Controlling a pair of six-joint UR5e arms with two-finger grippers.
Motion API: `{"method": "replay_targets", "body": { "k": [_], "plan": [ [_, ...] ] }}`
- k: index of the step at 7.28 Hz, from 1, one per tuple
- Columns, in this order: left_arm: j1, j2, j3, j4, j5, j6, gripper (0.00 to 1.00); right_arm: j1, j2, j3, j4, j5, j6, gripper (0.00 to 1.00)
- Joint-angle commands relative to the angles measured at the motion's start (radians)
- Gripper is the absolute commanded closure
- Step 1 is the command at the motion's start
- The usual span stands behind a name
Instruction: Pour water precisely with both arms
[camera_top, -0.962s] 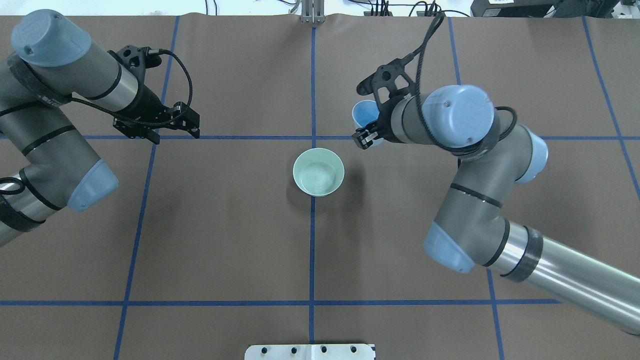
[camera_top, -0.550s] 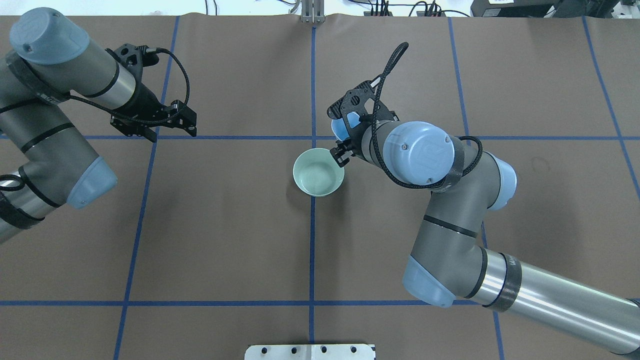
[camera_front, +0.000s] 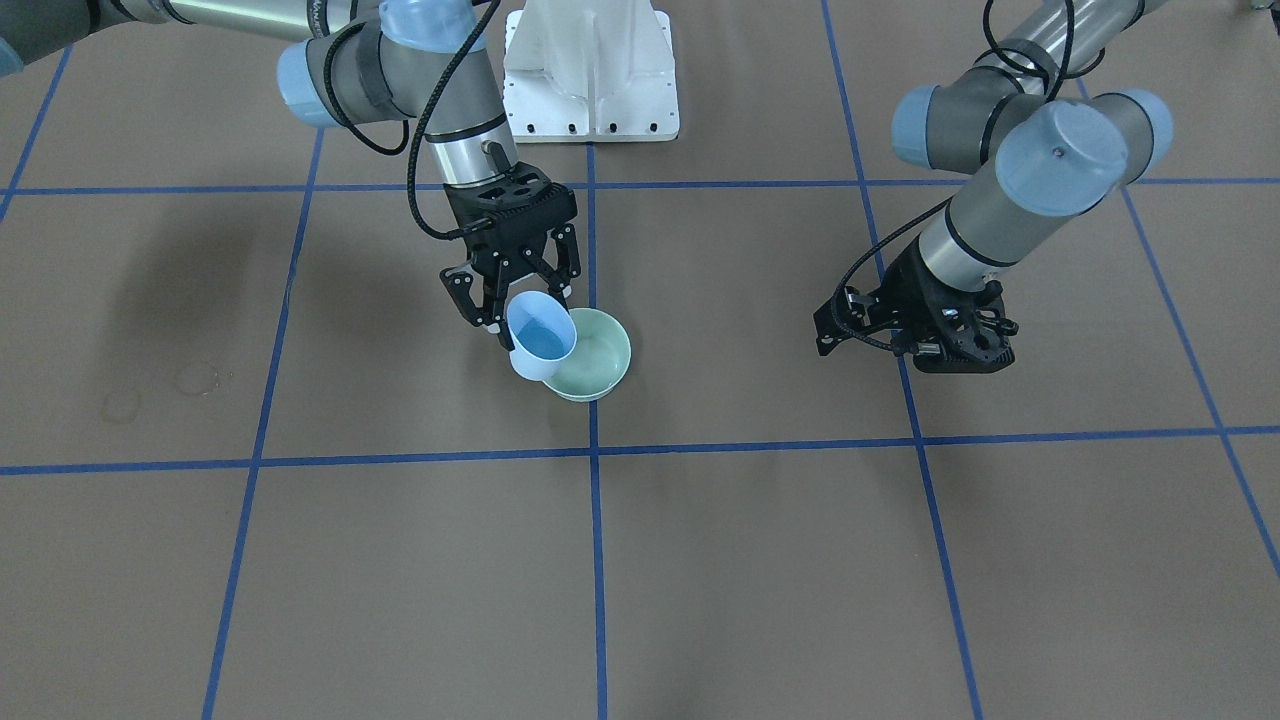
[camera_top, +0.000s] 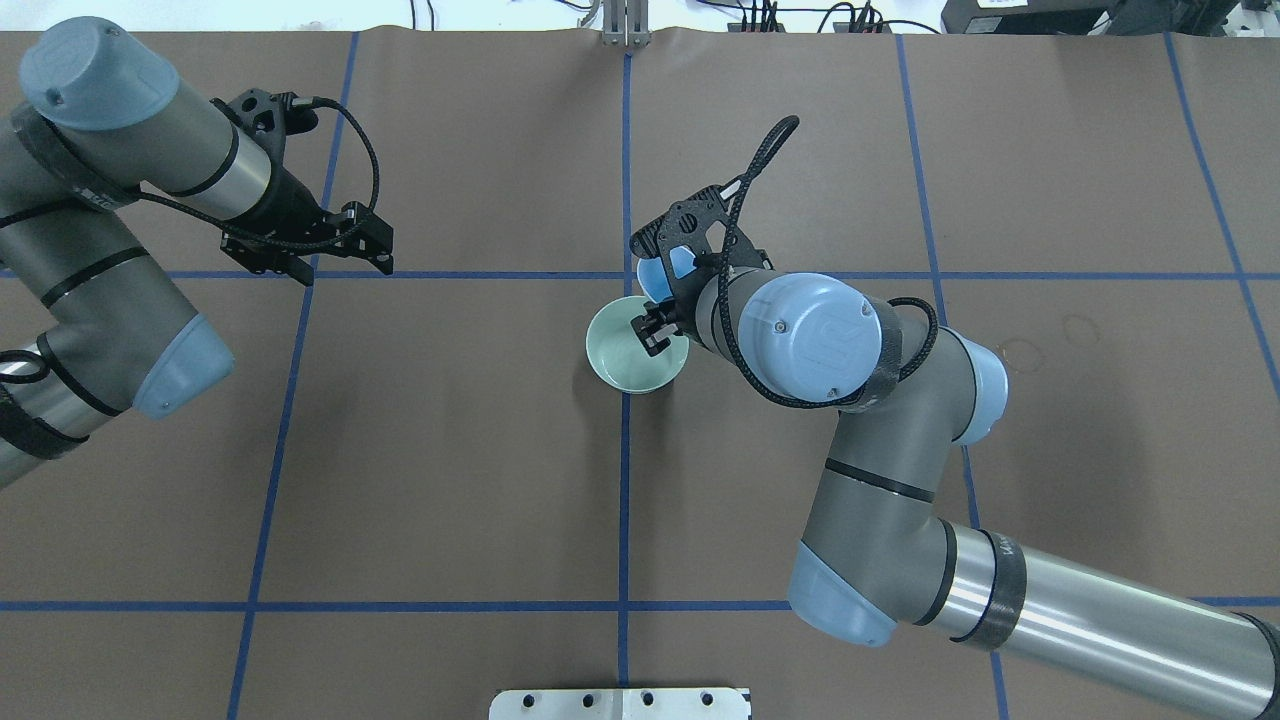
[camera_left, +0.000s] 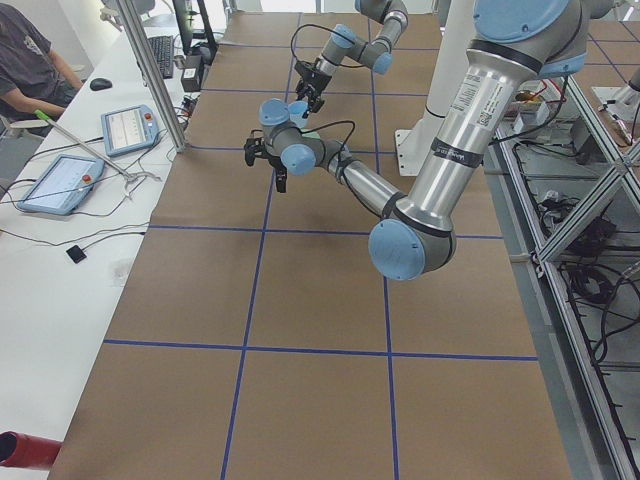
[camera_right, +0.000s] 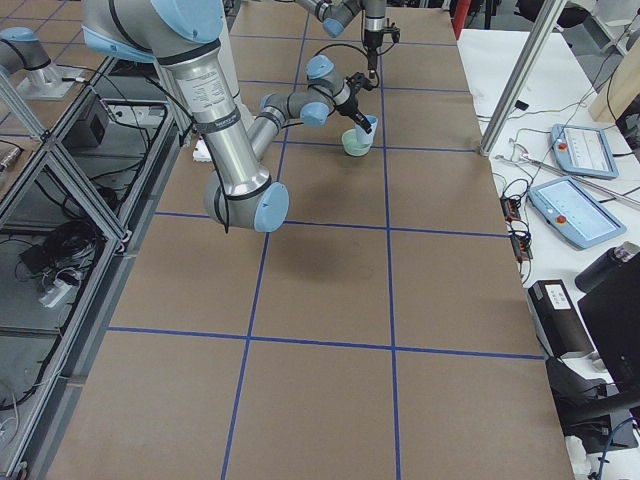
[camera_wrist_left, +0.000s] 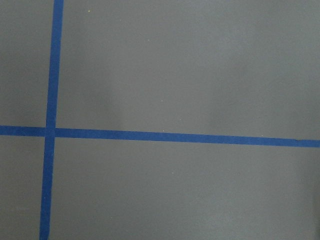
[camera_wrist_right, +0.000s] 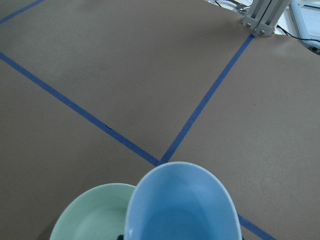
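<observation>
My right arm (camera_front: 465, 110) and left arm (camera_front: 985, 225) are silver-grey with light-blue caps. My right gripper (camera_front: 515, 305) and left gripper (camera_front: 915, 340) are black. The cup (camera_front: 541, 340) is blue inside (paler, perhaps near-white, outside). The bowl (camera_front: 605, 365) is mint green. The table (camera_front: 800, 560) is brown, gridded in blue tape (camera_front: 597, 560).

Right claw (camera_front: 528, 308) clamped; left claw (camera_top: 345, 262) spread.

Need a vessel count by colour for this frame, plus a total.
blue cup: 1
green bowl: 1
Total: 2
</observation>
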Motion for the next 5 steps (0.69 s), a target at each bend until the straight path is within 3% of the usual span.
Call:
{"method": "replay_targets", "body": {
  "k": [1,3,5],
  "plan": [
    [0.000,0.000,-0.004,0.000,0.000,-0.001,0.01,-0.001,0.002,-0.001,-0.001,-0.002,0.010,0.67],
    [0.000,0.000,-0.006,0.000,-0.003,-0.002,0.01,-0.002,0.008,0.003,0.002,-0.005,0.010,0.73],
    [0.000,0.000,-0.007,0.000,-0.006,-0.002,0.01,-0.016,0.008,0.002,-0.004,-0.008,0.010,0.85]
  ]
}}
